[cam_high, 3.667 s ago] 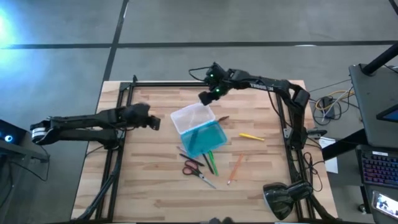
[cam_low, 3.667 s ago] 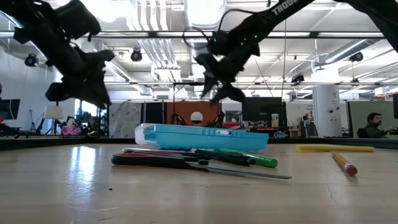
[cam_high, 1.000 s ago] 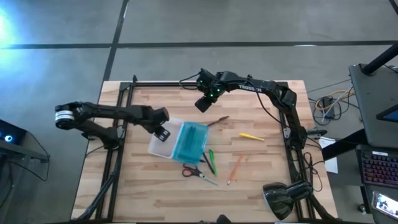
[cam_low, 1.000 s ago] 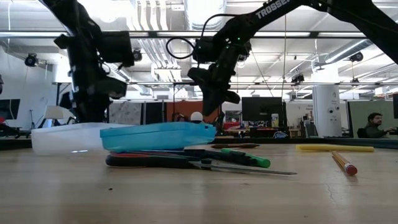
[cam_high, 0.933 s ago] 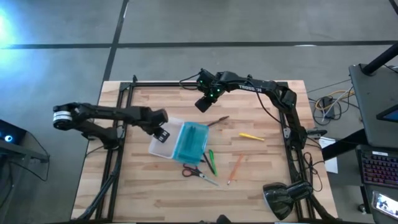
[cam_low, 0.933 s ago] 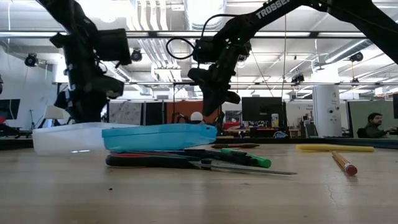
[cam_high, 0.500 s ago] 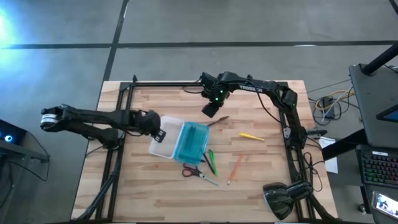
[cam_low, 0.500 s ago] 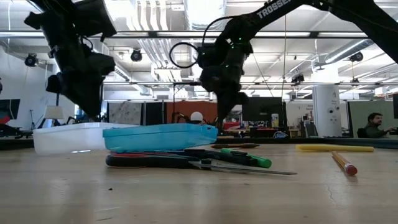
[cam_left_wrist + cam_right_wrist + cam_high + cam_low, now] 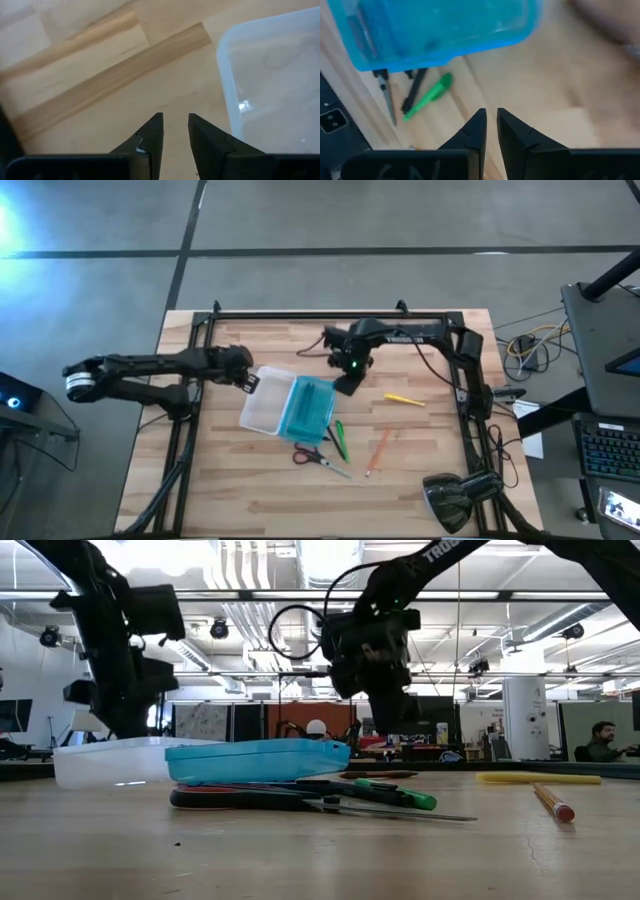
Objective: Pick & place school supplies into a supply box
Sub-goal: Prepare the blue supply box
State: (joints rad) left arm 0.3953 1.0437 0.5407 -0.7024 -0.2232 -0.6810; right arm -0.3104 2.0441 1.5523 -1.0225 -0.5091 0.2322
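The supply box lies open in the middle of the table, its whitish tray (image 9: 262, 406) to the left of its turquoise lid (image 9: 309, 408). Just near of the lid lie red-handled scissors (image 9: 312, 456), a green marker (image 9: 340, 439) and dark pens (image 9: 412, 95). An orange pencil (image 9: 378, 450) and a yellow stick (image 9: 402, 399) lie to the right. My left gripper (image 9: 250, 383) hovers at the tray's far left corner (image 9: 222, 40), slightly open and empty. My right gripper (image 9: 345, 386) hangs over the wood at the lid's far right corner, shut and empty.
A black metal frame (image 9: 300, 314) runs along the far edge and down both sides of the table. A desk lamp (image 9: 455, 500) stands at the near right corner. Bare wood (image 9: 240, 480) lies left of the scissors.
My right gripper has come down and toward the near edge, from over the far part of the table to the lid's far right corner. My left gripper has drawn back a little from the tray toward the far left. The box has turned, its tray now to the left of its lid, and the supplies have mostly stayed put.
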